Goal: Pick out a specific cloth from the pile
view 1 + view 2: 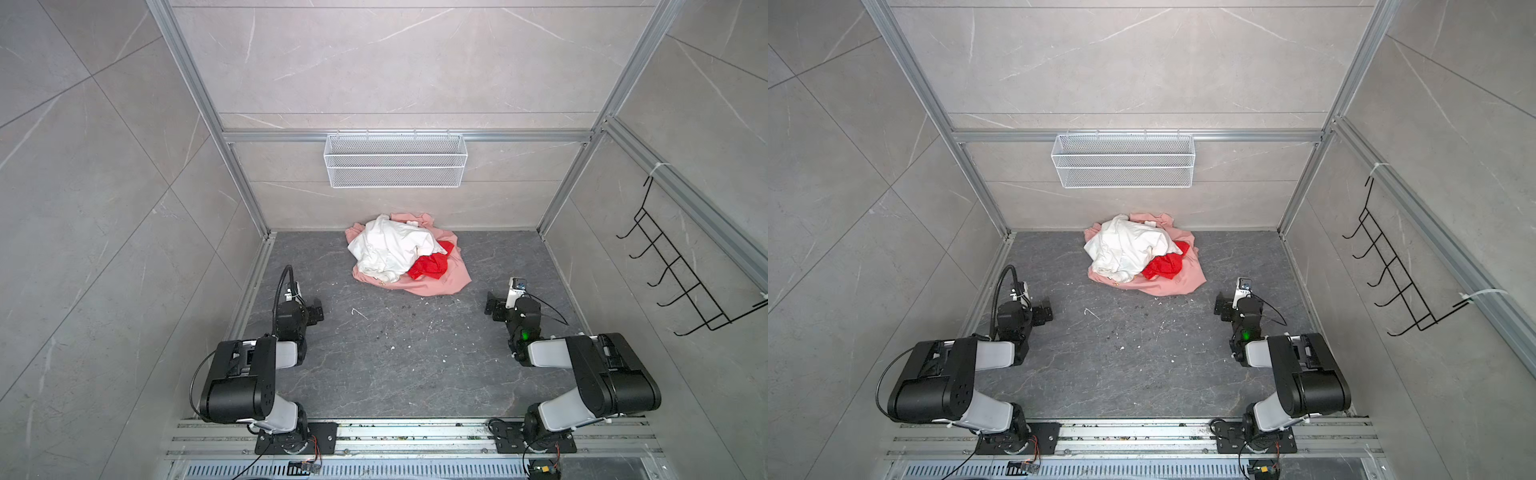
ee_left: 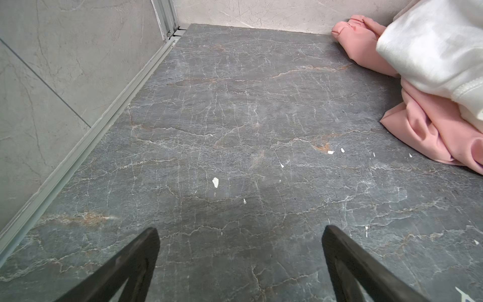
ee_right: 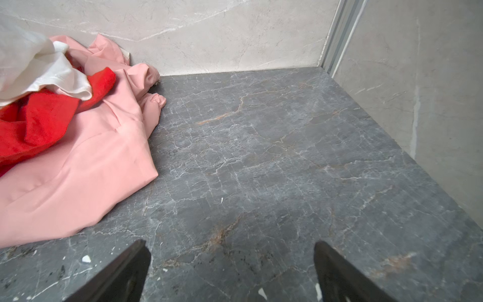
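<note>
The pile [image 1: 376,277] [image 1: 1187,243] lies on the dark floor against the back wall. The cloth [image 1: 430,266] [image 1: 1163,266] [image 3: 39,123], bright red, pokes out at the pile's right front. A white garment [image 1: 388,249] [image 2: 431,47] partly covers it, and a pink hoodie [image 1: 442,282] [image 3: 91,162] lies underneath. My left gripper [image 1: 318,311] [image 2: 240,231] is open, low over bare floor, front left of the pile. My right gripper [image 1: 492,307] [image 3: 230,244] is open too, front right of the pile, and neither touches the clothes.
A white wire basket [image 1: 395,160] hangs on the back wall above the pile. A black hook rack [image 1: 681,270] is fixed to the right wall. Aluminium posts [image 1: 249,195] stand at the back corners. Small white chips [image 2: 215,182] dot the floor.
</note>
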Controlling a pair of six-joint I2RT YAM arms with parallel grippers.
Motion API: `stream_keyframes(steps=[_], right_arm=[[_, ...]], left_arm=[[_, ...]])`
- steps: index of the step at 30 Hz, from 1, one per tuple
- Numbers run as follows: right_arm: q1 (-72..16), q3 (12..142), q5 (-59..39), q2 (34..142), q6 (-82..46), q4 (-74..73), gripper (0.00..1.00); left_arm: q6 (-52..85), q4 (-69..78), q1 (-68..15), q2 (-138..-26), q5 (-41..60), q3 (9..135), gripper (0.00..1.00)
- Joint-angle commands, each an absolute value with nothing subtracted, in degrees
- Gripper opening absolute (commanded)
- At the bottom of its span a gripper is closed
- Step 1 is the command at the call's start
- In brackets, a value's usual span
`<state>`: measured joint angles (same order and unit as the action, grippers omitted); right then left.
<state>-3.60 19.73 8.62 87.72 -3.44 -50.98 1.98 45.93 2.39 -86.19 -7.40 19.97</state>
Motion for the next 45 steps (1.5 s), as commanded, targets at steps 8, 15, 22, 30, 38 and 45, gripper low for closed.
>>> stream_keyframes(steps=[8,15,22,30,38,45], right_arm=[[-3.3,20.7,6.9,87.1,-3.2,-50.9,0.99],[-3.3,20.6,6.9,87.1,-3.2,-51.0,0.99],[-3.4,20.4,6.9,86.9,-3.1,-51.2,0.99],[-3.3,20.2,6.9,86.7,-2.8,-51.6,0.99],[-3.2,20.3,7.9,86.8,-3.7,-51.4,0.99],[-3.2,20.0,7.9,86.6,-3.3,-51.8,1.00]], left_arm=[[1.9,48.8,2.7,-85.9,-7.9,20.4,1.00],[1.9,48.8,2.7,-85.9,-7.8,20.5,1.00],[1.9,48.6,2.7,-86.0,-7.7,20.5,1.00],[2.0,48.8,2.7,-86.0,-7.8,20.5,1.00],[1.9,48.6,2.6,-85.9,-7.7,20.5,1.00],[1.9,48.0,2.6,-85.6,-7.8,20.7,1.00]])
